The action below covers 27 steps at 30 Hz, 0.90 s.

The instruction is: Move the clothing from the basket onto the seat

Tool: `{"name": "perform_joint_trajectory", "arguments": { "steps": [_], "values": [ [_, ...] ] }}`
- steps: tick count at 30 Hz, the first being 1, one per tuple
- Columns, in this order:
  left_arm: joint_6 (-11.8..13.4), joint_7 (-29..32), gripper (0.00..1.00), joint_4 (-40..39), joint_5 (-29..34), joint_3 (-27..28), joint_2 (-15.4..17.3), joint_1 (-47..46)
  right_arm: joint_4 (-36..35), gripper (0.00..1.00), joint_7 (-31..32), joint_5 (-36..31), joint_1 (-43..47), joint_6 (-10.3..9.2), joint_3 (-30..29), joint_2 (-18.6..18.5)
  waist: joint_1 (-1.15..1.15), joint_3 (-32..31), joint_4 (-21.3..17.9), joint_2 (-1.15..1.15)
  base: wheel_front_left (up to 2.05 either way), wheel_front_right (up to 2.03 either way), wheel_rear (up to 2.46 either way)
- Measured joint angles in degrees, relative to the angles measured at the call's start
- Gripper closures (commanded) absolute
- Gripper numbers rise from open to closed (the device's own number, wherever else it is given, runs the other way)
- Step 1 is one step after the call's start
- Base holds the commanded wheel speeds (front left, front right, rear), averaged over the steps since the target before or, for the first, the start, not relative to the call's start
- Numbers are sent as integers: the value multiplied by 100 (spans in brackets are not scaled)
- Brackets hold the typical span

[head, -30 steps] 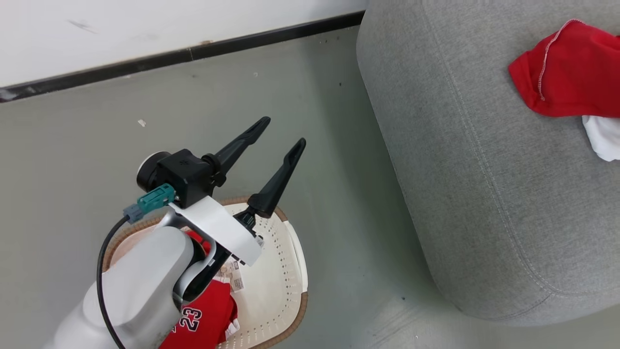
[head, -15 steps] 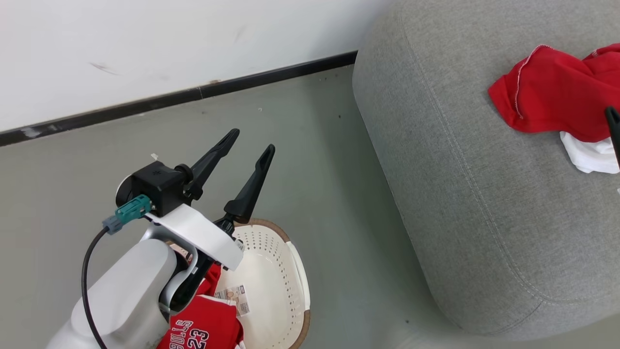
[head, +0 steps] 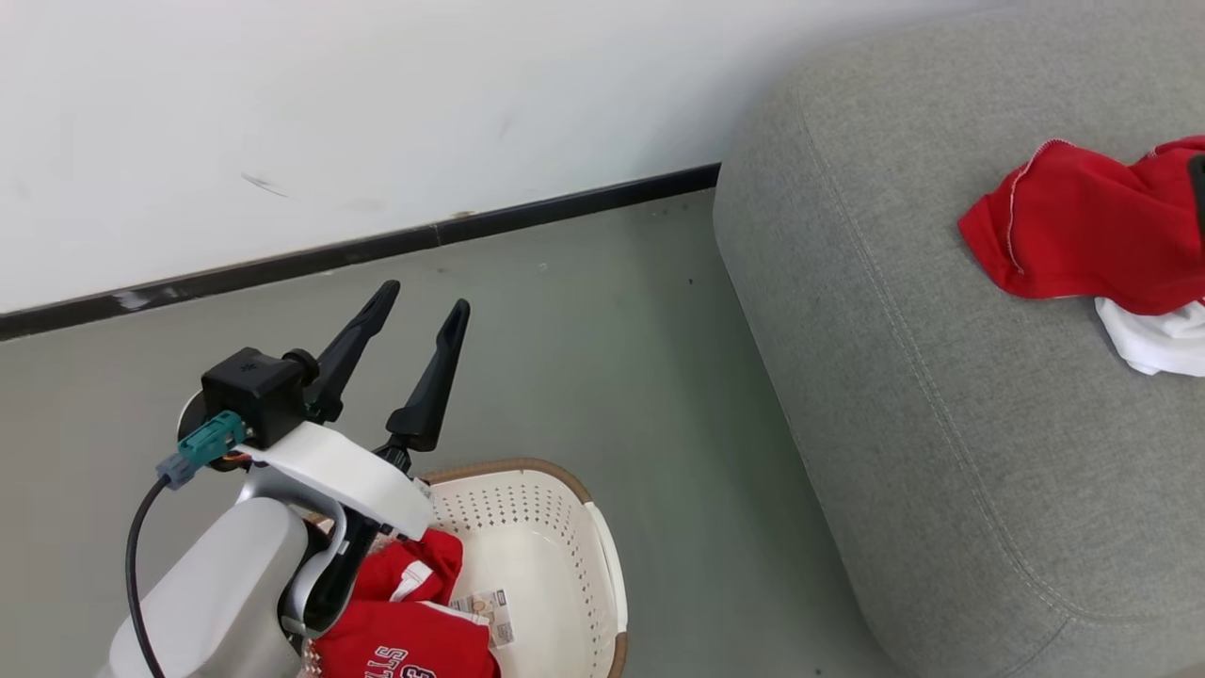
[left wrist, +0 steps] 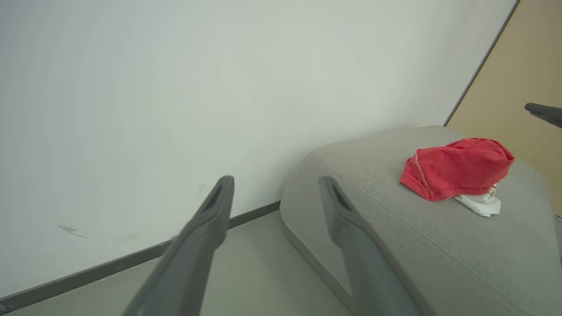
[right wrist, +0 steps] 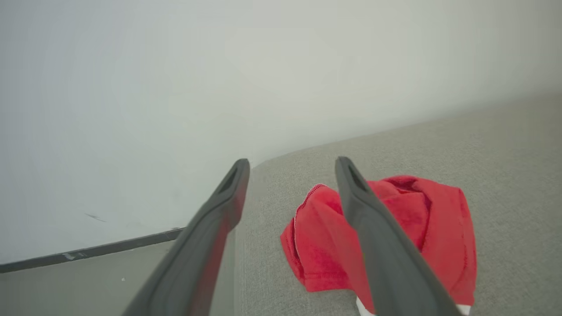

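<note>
A cream basket with a brown rim stands on the floor at the lower left, with red clothing bearing white lettering inside. Above its back rim my left gripper hangs open and empty, fingers pointing at the wall. Another red garment with white trim lies crumpled on the grey seat; it also appears in the left wrist view and the right wrist view. My right gripper is open and empty, above and short of that garment, one fingertip showing at the right edge.
A white wall with a dark baseboard runs behind the grey floor. A strip of floor separates basket and seat. A tan panel stands beyond the seat in the left wrist view.
The head camera has tilted up, showing more wall. My left gripper has drawn back to the left over the basket's rim, still open. The garment on the seat lies unchanged.
</note>
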Motion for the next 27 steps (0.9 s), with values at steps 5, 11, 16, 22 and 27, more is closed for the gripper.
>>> {"name": "perform_joint_trajectory", "arguments": {
  "steps": [5, 11, 16, 22, 27],
  "values": [
    [83, 0, 0, -4, 0, 165, 11, 190, -538, 0, -1, -241, 14, 0, -326, 101, 0, -152, 142, 0, 0, 0, 0],
    [248, -1, 0, -9, -1, 375, 25, 475, -840, 0, -2, -411, 399, 0, -725, 374, 0, -313, 344, 0, 0, 0, 0],
    [391, -1, 0, -121, 9, 659, 4, 704, -1063, 0, -5, -539, 876, 0, -973, 679, 0, -436, 534, 0, 0, 0, 0],
    [465, -1, 0, -190, 53, 887, -35, 954, -1323, 0, -15, -778, 1277, 0, -1003, 929, 0, -548, 731, 0, 0, 0, 0],
    [509, -1, 0, -263, 74, 1105, -162, 1203, -1546, 0, -15, -889, 1639, 0, -1035, 1200, 0, -654, 923, 0, 0, 0, 0]
  ]
}}
